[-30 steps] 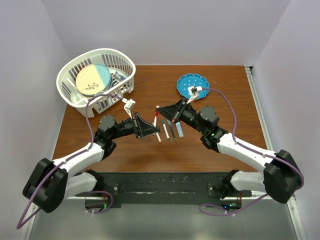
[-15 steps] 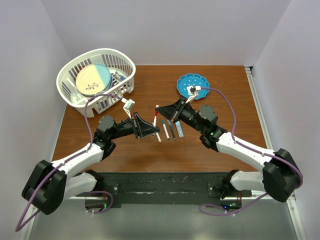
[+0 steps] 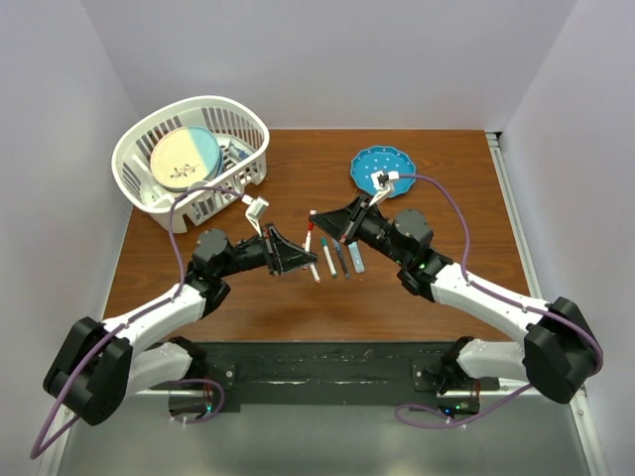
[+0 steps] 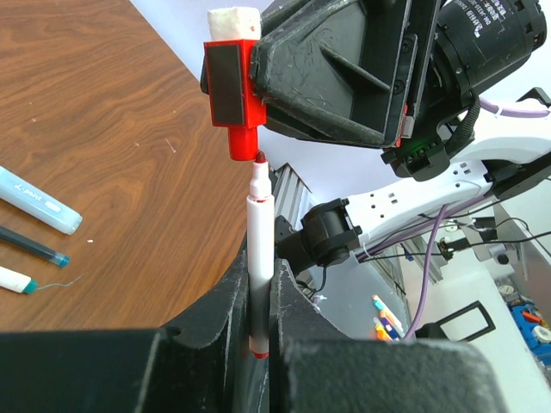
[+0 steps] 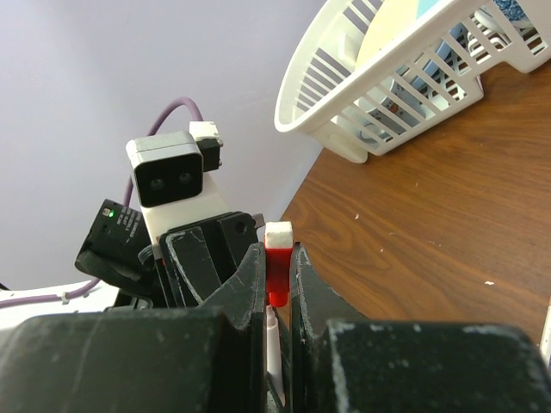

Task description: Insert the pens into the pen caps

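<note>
My left gripper is shut on a white pen with a red tip, held upright off the table. My right gripper is shut on a red pen cap with a white block on its end. In the left wrist view the red cap hangs mouth-down, and the pen's tip sits right at its mouth, slightly to one side. From above, both grippers meet mid-table. Three more pens lie beside them: white, dark and light blue. Other caps are on the loose pens.
A white slatted basket holding a round plate stands at the back left. A blue dish lies at the back, right of centre. The loose pens lie on the brown tabletop just right of the left gripper.
</note>
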Tool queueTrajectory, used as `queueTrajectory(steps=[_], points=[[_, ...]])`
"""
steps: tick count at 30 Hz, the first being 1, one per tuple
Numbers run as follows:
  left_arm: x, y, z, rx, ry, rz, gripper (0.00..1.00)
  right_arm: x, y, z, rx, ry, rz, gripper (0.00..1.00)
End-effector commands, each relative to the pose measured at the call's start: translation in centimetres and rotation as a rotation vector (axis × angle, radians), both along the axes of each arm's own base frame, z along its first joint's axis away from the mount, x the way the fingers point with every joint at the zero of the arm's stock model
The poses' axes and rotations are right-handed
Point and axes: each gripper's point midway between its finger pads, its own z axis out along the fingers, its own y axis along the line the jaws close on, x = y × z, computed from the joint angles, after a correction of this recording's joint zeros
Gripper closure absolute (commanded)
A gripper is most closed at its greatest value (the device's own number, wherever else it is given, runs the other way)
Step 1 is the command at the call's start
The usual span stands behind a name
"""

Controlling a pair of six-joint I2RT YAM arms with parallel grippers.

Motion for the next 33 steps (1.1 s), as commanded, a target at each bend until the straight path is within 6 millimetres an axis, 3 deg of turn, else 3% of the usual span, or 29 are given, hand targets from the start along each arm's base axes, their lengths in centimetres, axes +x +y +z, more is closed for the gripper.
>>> queueTrajectory(steps=[1, 17, 33], points=[[0.3, -0.1, 1.2, -0.012, -0.061, 0.007, 1.0, -0.4, 0.0, 3.0, 0.042, -0.066, 0.01, 1.0], [-0.1, -0.1, 1.2, -0.017, -0.067, -0.01, 1.0, -0.1, 0.1, 4.3, 0.036, -0.095, -0.002, 1.0], [0.0, -0.1, 1.6, -0.023, -0.078, -0.009, 1.0, -0.4, 0.3, 2.6, 0.005, -0.071, 0.023, 1.0]])
